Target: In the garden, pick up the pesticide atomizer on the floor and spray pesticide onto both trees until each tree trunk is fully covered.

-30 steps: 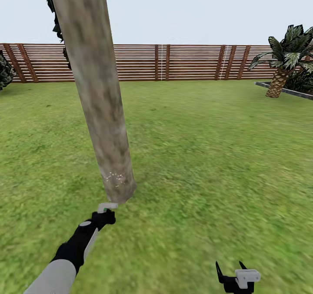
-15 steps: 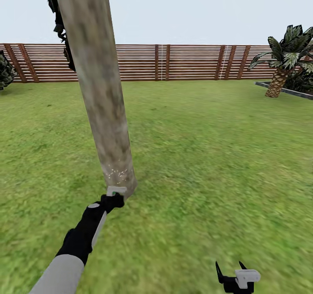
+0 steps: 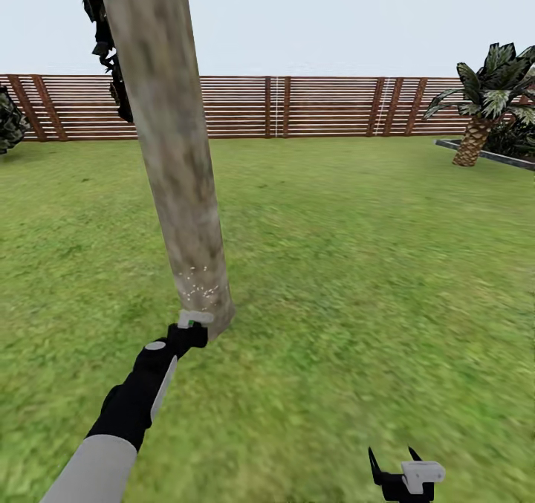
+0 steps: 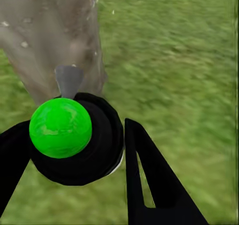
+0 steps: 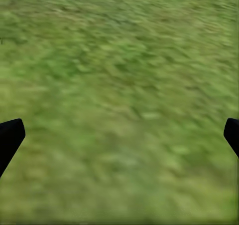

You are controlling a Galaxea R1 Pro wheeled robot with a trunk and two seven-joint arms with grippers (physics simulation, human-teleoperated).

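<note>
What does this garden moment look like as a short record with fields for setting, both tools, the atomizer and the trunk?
setting: grass lawn, slatted fence
left tool: shut on the pesticide atomizer, beside the trunk's base
right tool: open, empty, over grass
tree trunk: pale specks low down, near the atomizer's nozzle
other: palm-like plant far right

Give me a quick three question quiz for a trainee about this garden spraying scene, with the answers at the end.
1. True or false: the atomizer sits in the left gripper.
2. Which part of the trunk carries pale specks: A top, B near the base, C none?
3. Fill in: the right gripper jaws stand ____ over the grass.

Key: 1 true. 2 B. 3 open.
</note>
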